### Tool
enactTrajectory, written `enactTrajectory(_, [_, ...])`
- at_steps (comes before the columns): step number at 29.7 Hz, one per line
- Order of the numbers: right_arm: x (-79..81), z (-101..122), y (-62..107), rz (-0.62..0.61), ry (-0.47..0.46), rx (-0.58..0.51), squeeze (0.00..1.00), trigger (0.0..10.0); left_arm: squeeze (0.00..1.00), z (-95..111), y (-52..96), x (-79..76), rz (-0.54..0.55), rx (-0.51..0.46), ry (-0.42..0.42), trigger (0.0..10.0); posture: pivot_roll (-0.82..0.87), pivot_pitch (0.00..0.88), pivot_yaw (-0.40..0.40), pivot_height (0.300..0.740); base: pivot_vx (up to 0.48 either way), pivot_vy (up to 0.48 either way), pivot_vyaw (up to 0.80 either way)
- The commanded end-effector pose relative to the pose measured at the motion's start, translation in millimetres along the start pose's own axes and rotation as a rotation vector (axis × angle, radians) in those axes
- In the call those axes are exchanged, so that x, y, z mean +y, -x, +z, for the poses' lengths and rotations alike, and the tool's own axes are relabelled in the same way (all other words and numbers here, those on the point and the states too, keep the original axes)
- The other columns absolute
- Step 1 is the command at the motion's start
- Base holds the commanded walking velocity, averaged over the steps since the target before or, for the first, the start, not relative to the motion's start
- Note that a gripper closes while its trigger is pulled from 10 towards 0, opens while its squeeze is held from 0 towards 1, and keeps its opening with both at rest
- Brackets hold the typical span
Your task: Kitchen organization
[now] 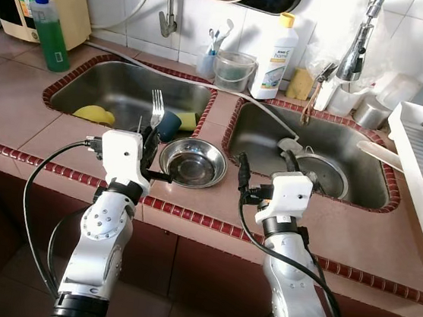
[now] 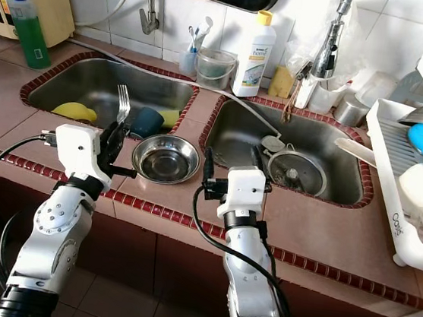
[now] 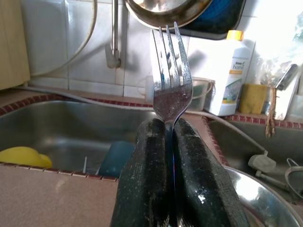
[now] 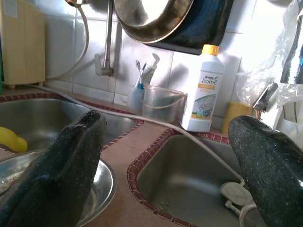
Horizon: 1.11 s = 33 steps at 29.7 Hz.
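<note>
My left gripper is shut on the handle of a metal fork, held upright with its tines up above the counter edge in front of the left sink. A round steel bowl sits empty on the tiled strip between the two sinks, just right of that gripper. My right gripper hovers open and holds nothing, at the near rim of the right sink; its two fingers stand wide apart.
A blue cup and yellow items lie in the left sink. A plug and hose lie in the right one. A white dish rack stands at right. A detergent bottle, clear tub and green bottle line the back.
</note>
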State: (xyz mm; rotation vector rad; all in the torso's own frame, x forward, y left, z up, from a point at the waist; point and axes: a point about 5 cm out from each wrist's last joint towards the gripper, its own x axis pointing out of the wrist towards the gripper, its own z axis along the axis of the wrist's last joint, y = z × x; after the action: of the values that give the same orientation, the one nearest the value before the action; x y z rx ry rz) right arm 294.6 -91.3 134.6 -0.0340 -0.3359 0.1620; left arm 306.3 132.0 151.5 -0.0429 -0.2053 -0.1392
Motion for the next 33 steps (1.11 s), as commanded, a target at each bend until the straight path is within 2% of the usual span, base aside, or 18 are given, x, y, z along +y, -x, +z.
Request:
enactTrajectory(1, [1.7,-2.3,0.2,0.009,-0.001,0.005,0.00,10.0,0.00,2.7,0.3,-2.6,-0.010,0.000,-0.016,10.0,-0.13,0.000,-0.062,0.732,0.000,0.000,0.00])
enactTrajectory(33, [4.9,-0.8,0.0,0.010,-0.022,0.002,0.00,10.0,0.00,6.7,-5.4,-4.0,-0.002,0.024,-0.016,10.0,-0.14,0.000,-0.062,0.732,0.269,0.000,0.00])
